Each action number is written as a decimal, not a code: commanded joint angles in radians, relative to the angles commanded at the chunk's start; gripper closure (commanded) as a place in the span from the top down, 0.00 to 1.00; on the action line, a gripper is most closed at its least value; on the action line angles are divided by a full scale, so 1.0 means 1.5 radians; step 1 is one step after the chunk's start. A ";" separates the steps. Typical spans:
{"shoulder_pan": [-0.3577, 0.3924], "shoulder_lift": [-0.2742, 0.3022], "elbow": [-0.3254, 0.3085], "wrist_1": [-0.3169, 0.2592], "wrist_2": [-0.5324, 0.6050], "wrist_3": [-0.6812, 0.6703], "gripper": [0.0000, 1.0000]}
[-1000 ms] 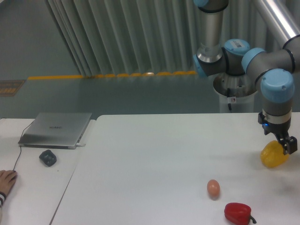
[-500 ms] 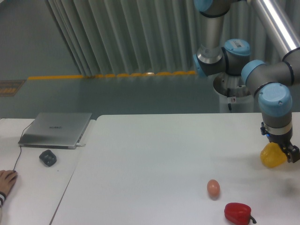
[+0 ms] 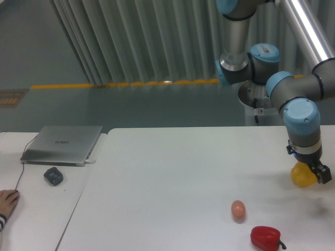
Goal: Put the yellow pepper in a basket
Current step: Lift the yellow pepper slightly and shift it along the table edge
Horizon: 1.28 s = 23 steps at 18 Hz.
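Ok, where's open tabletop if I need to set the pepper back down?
The big bare patch is the white table's middle and left, between the egg and the laptop side. It's crowded front right: egg, red pepper, and the gripper at the yellow pepper.

Soft, even overhead light (faint shadows), slightly blurry throughout, no glare.

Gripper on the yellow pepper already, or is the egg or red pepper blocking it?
Likely yes: the gripper is right at the yellow pepper; egg and red pepper lie well clear.
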 joint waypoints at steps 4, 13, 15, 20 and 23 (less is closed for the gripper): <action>-0.001 0.000 -0.007 -0.002 0.004 -0.003 1.00; -0.014 -0.008 -0.015 0.002 0.038 -0.045 1.00; -0.014 -0.009 -0.009 0.002 0.038 -0.046 1.00; -0.014 -0.011 -0.006 0.000 0.038 -0.048 0.85; -0.015 -0.011 -0.006 0.000 0.038 -0.051 0.69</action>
